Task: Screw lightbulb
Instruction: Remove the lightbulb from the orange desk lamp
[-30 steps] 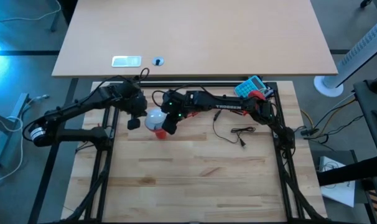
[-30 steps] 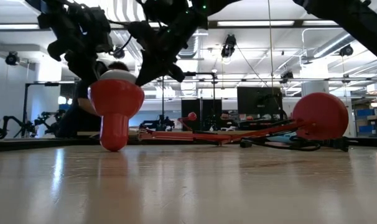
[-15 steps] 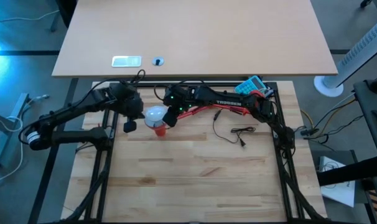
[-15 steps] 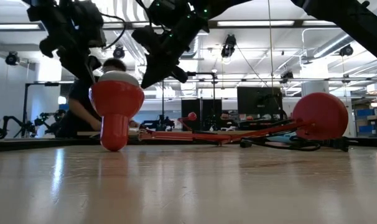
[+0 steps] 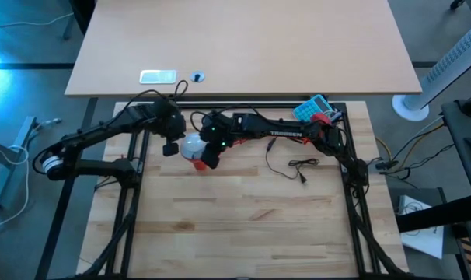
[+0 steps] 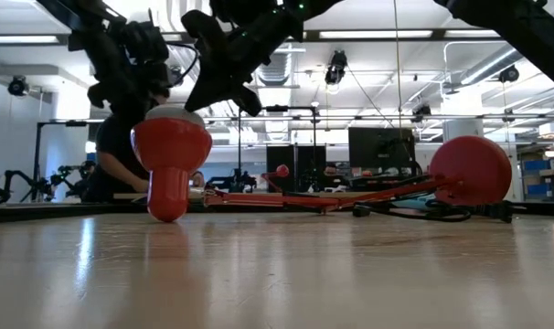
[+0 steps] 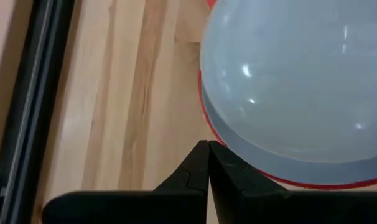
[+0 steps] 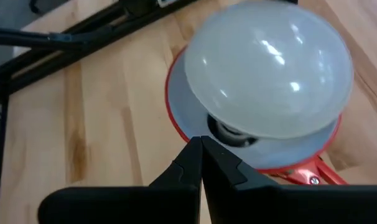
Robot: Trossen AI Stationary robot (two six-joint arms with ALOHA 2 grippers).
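Lightbulb sits in lamp shade; both tools apparently closed, empty.

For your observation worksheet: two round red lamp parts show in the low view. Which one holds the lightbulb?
The red shade under both grippers, with the white lightbulb domed out of it. The red disc farther along is bare.

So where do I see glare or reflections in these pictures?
Both wrist views: small bright highlights on the lightbulb dome. Low view: ceiling lights reflect as pale streaks on the table, and both arms are dark silhouettes against the bright room.
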